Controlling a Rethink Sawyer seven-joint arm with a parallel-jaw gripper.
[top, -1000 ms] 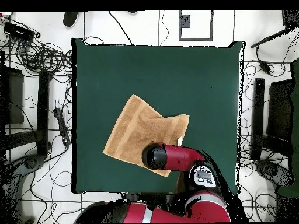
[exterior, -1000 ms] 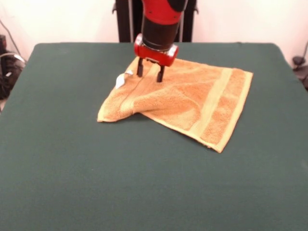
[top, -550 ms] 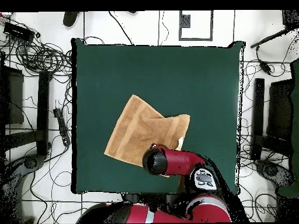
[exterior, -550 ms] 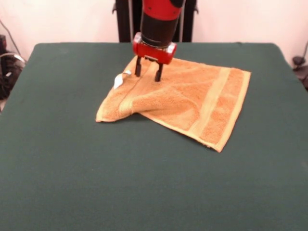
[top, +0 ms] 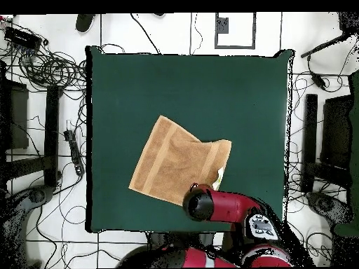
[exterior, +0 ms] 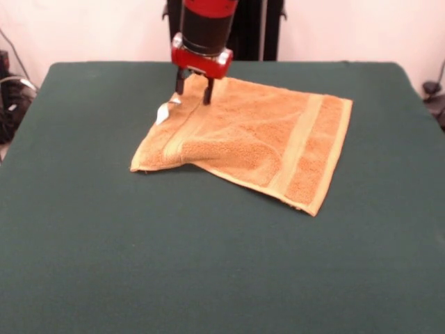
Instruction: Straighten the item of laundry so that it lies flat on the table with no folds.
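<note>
**Inspector:** Arm [exterior: 206, 21] red and black, hanging near-vertically at far side of table [exterior: 83, 236]. Gripper [exterior: 192, 90] pointing straight down over far corner of towel [exterior: 243, 139]; two dark fingers [exterior: 206, 91] spread apart, tips at cloth surface, nothing clamped between them as far as visible. Overhead view: wrist [top: 200, 205] covering towel's [top: 175, 161] edge nearest robot base.

**Clerk:** Labels, writing?

**Inspector:** Small white tag [exterior: 163, 113] at towel's edge, just beside gripper. No legible text on it. Pale tag [top: 219, 176] also faintly seen in overhead view.

**Clerk:** Towel condition and position?

**Inspector:** Orange-tan terry, lying on far central portion of table, rotated diagonally to table edges. Not flat: cloth rumpled, forming rounded ridge [exterior: 222, 149] across middle. Lighter woven band [exterior: 295, 149] running along one side; second band [exterior: 179, 136] near tag side.

**Clerk:** Surface and room?

**Inspector:** Dark green felt-like tabletop [top: 189, 91], much larger than towel. Pale wall behind. Floor around table white, strewn with black cables [top: 49, 70]; dark stands [top: 308, 140] at both sides.
</note>
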